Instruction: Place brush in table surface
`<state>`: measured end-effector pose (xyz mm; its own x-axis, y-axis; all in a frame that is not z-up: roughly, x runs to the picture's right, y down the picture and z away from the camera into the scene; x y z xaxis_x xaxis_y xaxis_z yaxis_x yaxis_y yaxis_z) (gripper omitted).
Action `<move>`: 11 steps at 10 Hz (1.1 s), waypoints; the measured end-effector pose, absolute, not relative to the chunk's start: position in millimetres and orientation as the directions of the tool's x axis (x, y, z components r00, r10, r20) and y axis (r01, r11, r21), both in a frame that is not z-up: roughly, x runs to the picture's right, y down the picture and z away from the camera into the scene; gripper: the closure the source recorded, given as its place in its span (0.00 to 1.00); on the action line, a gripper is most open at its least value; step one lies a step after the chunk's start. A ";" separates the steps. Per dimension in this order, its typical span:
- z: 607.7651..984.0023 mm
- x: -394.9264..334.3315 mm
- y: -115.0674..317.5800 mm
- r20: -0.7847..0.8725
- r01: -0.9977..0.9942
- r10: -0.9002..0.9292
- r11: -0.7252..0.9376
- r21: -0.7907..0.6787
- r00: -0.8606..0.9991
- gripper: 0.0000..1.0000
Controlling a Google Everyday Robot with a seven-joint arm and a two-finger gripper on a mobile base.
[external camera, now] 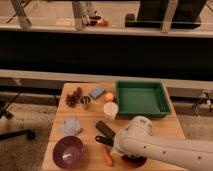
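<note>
My white arm (150, 142) reaches in from the lower right over the front of the light tan slatted table surface (87, 116). The gripper (118, 148) is at the arm's left end, low over the table beside a dark red dish (134, 161), and the arm mostly hides it. A slim black piece (102, 141) sticks out to the left of the gripper and looks like the brush handle. Its bristle head is hidden, and I cannot tell whether the gripper holds it.
A flat black bar (105, 129) lies just behind the gripper, an orange carrot-like piece (108, 156) in front. A cream cup (110, 110), green tray (142, 98), purple bowl (68, 151), grey cloth (70, 126), blue sponge (96, 92) and brown cluster (74, 97) stand around.
</note>
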<state>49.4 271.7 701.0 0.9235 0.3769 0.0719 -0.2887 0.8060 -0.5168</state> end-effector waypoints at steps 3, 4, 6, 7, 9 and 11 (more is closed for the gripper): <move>701.3 49.6 272.9 0.072 -0.287 0.377 0.805 -0.519 0.924 0.92; 701.2 49.8 272.9 0.073 -0.287 0.376 0.805 -0.519 0.924 0.97; 701.5 50.4 273.4 0.074 -0.285 0.374 0.806 -0.519 0.924 1.00; 701.3 50.7 273.5 0.074 -0.285 0.374 0.806 -0.520 0.924 1.00; 700.6 51.3 274.1 0.075 -0.285 0.376 0.804 -0.522 0.924 1.00; 699.7 52.2 273.8 0.078 -0.286 0.379 0.803 -0.523 0.922 1.00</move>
